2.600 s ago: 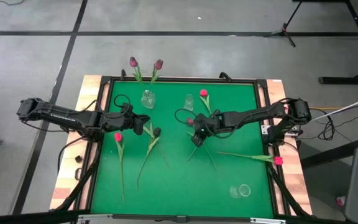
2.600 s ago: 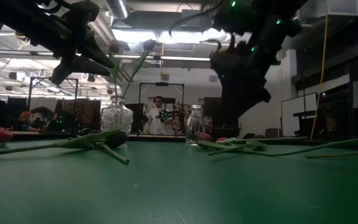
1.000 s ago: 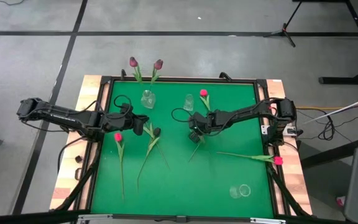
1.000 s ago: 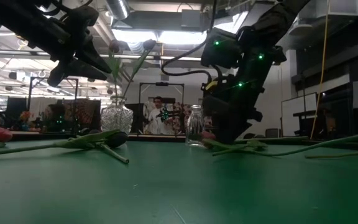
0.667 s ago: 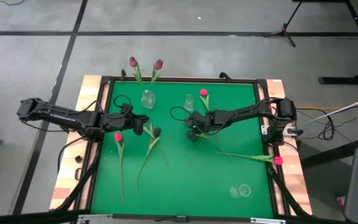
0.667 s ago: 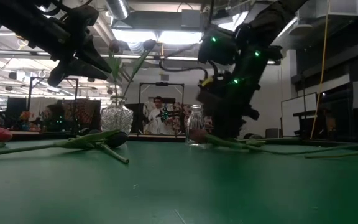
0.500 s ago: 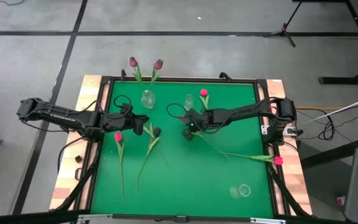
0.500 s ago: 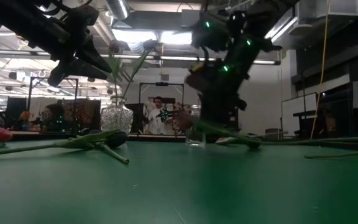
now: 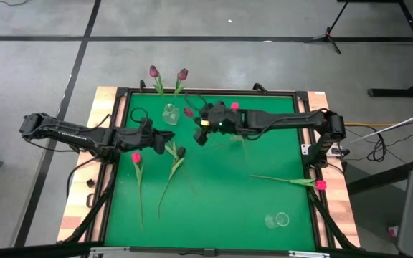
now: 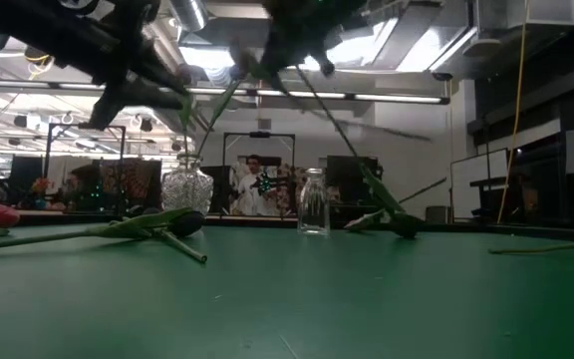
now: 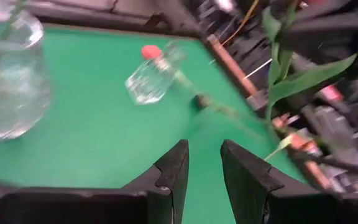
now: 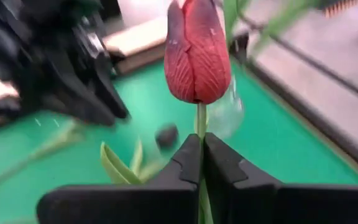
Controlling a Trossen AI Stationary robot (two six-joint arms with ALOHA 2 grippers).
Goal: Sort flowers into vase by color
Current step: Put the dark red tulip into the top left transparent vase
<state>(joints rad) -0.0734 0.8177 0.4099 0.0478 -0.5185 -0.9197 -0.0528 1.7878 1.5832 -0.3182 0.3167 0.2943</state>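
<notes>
The right gripper (image 9: 201,126) clenches a dark red flower (image 12: 197,53) by its stem, lifted above the desk (image 9: 214,208) near the round vase (image 9: 170,113) at 11 o'clock. The small bottle (image 10: 313,202) stands close by. The left gripper (image 11: 202,163), parted and empty, hovers at 9 o'clock beside fallen flowers (image 9: 172,161).

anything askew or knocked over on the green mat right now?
None of the glass: a small clear glass jar stands upright near the mat's front right, away from the upright round glass vase. Several loose tulips, like the pink-headed one, lie flat, unsorted. The right gripper is shut on a dusky-red tulip's stem.
</notes>
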